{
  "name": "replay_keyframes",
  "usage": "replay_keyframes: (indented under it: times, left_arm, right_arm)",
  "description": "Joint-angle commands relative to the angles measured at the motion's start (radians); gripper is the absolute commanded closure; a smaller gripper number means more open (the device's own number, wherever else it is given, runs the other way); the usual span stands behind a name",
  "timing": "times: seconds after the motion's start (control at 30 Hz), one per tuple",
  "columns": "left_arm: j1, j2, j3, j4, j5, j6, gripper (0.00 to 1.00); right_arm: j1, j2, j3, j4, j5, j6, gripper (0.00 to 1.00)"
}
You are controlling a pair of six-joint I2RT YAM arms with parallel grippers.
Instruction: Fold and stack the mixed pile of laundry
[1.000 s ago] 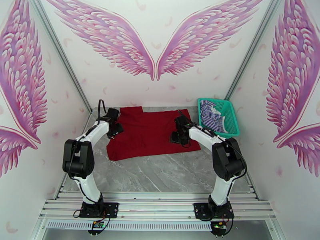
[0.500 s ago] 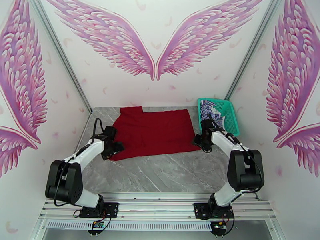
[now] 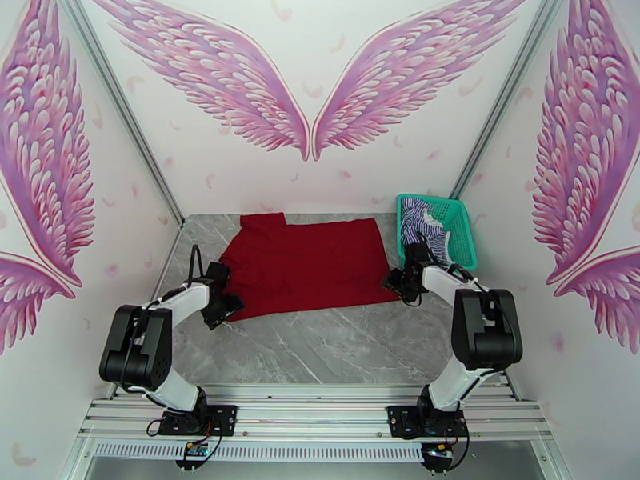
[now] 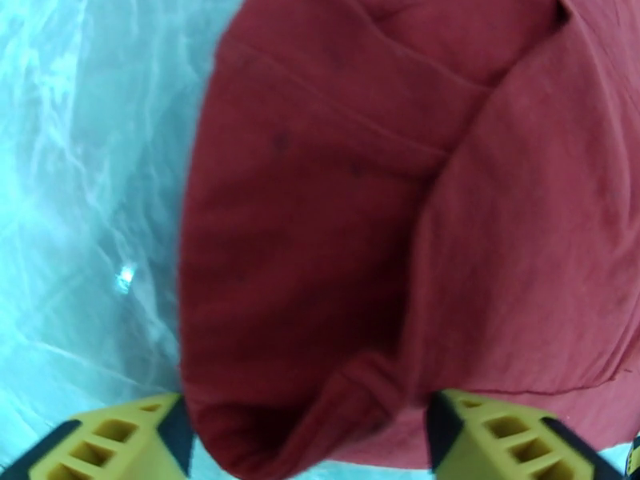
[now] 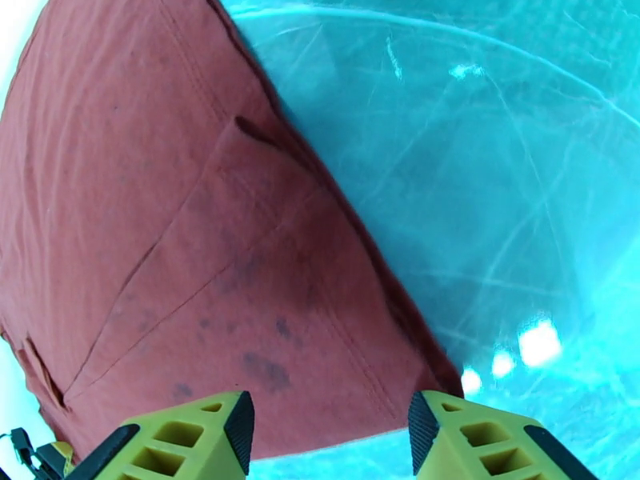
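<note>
Both arms swung outward vs 1 s ago: left gripper now at dark red T-shirt's near-left corner, right gripper at its near-right corner, jaws of each apart over the hem, not clamped. Striped shirt sits in teal basket just right of T-shirt. Grey marble table, pink-wing walls.

The T-shirt is plain dark red. The far-right shirt has thin blue-and-white stripes; its basket is teal. The table is grey marble. Pink wings cover white walls. Fingers are yellow.
</note>
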State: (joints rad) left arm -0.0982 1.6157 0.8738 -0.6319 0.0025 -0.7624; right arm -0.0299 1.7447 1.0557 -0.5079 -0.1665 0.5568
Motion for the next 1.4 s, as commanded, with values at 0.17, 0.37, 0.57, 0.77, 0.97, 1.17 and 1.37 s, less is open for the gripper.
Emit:
replay_keyframes:
  times: [0.17,0.37,0.57,0.77,0.97,1.17,1.37]
  left_arm:
    - [0.006,0.048,0.042,0.052,-0.012,0.031,0.49]
    - [0.012,0.040,0.065,0.005,-0.048,0.070,0.76]
    - [0.041,0.041,0.090,-0.035,-0.061,0.123,1.00]
    - [0.080,0.041,0.080,-0.060,-0.037,0.177,1.00]
    - [0.101,0.041,0.084,-0.078,-0.006,0.218,1.00]
    - [0.111,0.040,0.085,-0.091,0.007,0.238,1.00]
    - [0.124,-0.005,0.038,-0.094,0.043,0.181,1.00]
  right_arm:
    - [0.010,-0.016,-0.057,0.046,0.052,-0.014,0.43]
    - [0.012,-0.046,-0.092,0.048,0.055,0.005,0.43]
    - [0.019,-0.094,-0.134,0.044,0.073,0.050,0.42]
    - [0.020,-0.097,-0.170,0.043,0.074,0.081,0.42]
    - [0.038,-0.075,-0.174,0.048,0.092,0.099,0.48]
    - [0.102,-0.042,-0.137,0.037,0.111,0.129,0.62]
    - [0.115,-0.070,-0.131,-0.045,0.140,0.129,0.90]
